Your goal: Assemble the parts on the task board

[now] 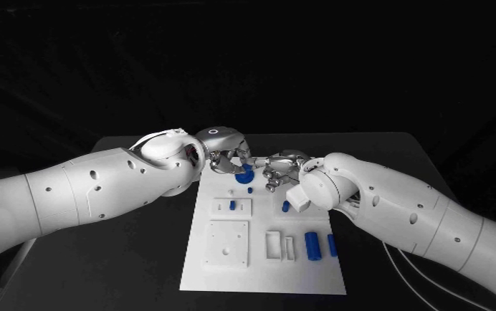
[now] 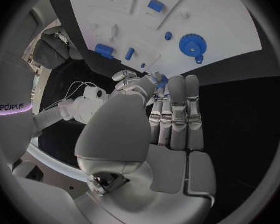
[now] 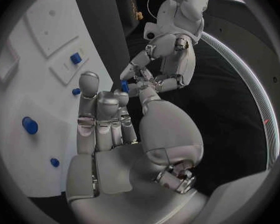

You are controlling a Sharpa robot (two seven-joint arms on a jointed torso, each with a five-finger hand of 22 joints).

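Observation:
The white task board lies in the middle of the black table. Above its far edge my left hand and right hand meet fingertip to fingertip. A small blue part sits pinched between them, and it shows again as the blue part at the left hand's fingertips. The right hand has its fingers curled inward, thumb beside the part. A blue gear lies on the board just under the hands, also seen as the gear.
On the board are a white plate with a blue peg, a blue block, two blue cylinders at the near right, a white square block and a white frame. Black table borders the board on both sides.

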